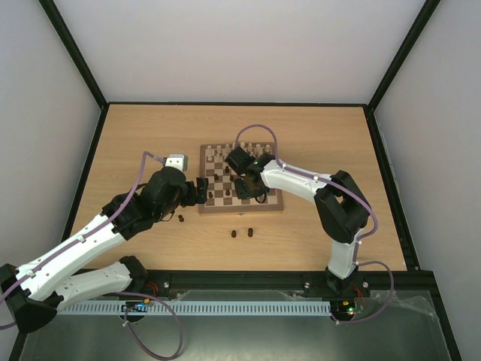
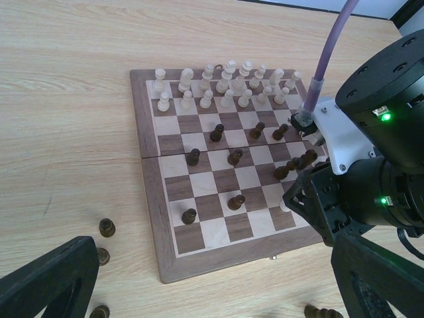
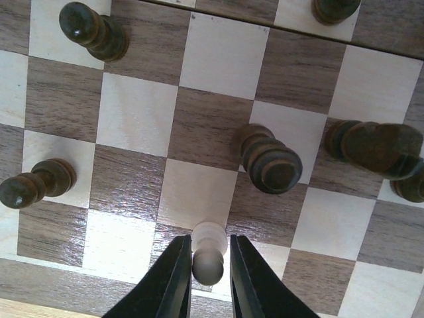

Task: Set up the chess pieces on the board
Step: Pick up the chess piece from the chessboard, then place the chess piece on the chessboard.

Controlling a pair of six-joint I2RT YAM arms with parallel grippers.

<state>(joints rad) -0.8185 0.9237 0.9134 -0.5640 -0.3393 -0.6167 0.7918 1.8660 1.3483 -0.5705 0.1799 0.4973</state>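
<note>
Jaws on your right gripper (image 3: 210, 245) are pinched in on the round head of a pale cream wooden pawn (image 3: 209, 262), which stands on a square near the edge of the checkered wooden chessboard (image 2: 148, 218), among dark pieces. Your left gripper (image 1: 201, 189) hangs just beside the board's left edge with its jaws spread wide and nothing between them. Judging progress, you have the cream pieces (image 2: 225, 86) mostly gathered in two rows along the far side, though I cannot count them to say whether only this pawn is missing. The dark brown turned pieces (image 2: 235, 157) are the bulk of what is left: they stand scattered over the middle squares, some bunched near the right arm, in no proper rows. Several more dark pieces (image 2: 106, 228) lie off the board on the pale wooden desk (image 1: 135, 143) in front of it, and you have yet to bring them on.
</note>
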